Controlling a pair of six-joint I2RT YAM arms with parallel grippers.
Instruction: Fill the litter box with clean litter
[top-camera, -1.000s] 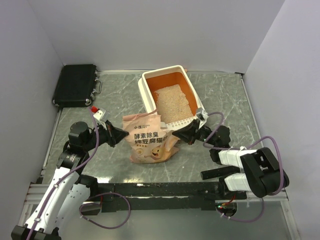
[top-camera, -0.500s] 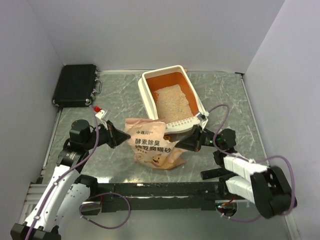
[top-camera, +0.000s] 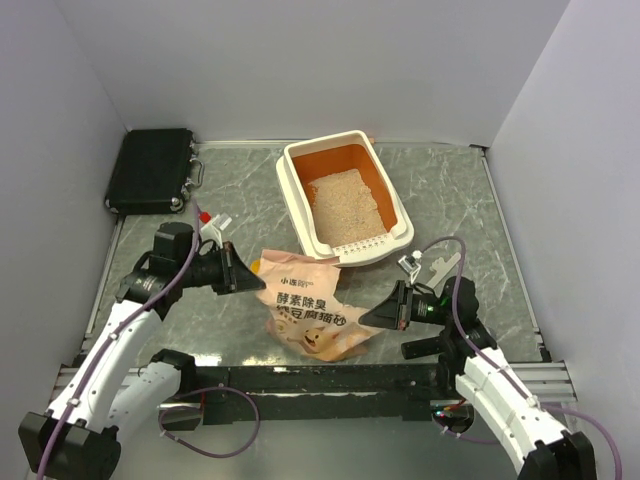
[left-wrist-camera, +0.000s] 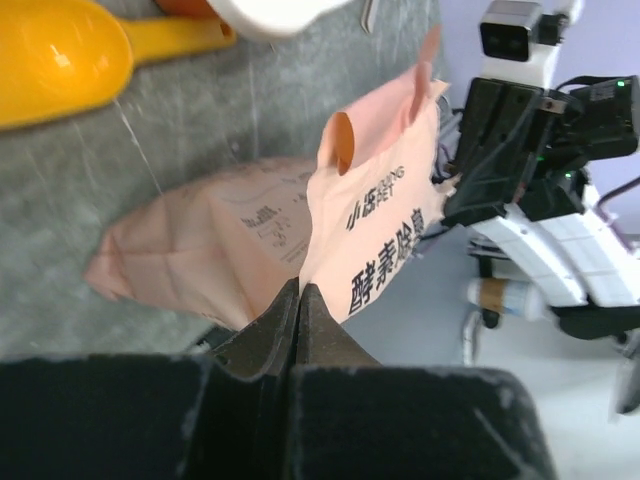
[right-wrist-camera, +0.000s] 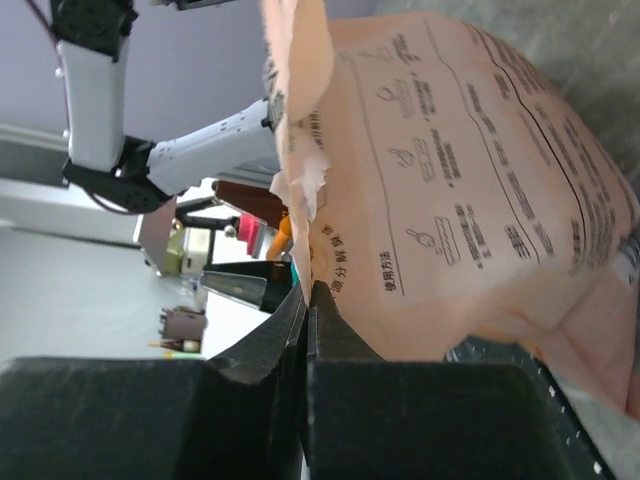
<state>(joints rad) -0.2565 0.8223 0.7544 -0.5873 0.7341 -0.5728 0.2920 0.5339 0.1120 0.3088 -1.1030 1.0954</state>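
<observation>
My left gripper (left-wrist-camera: 300, 292) is pinched fully closed on one top edge of the pink bag (top-camera: 315, 315), and my right gripper (right-wrist-camera: 306, 290) is clamped the same way on the opposite edge. The bag slumps on the table between them, just in front of the litter box (top-camera: 365, 247), where clean litter (top-camera: 343, 205) covers the orange floor.

Pink bag (top-camera: 315, 320) pinched between left tool (top-camera: 243, 272) and right tool (top-camera: 371, 317), litter box (top-camera: 365, 248) behind

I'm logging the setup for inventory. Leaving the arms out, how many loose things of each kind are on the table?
litter box: 1
litter bag: 1
black case: 1
yellow scoop: 1
pale flat tool: 1
Total: at least 5
</observation>
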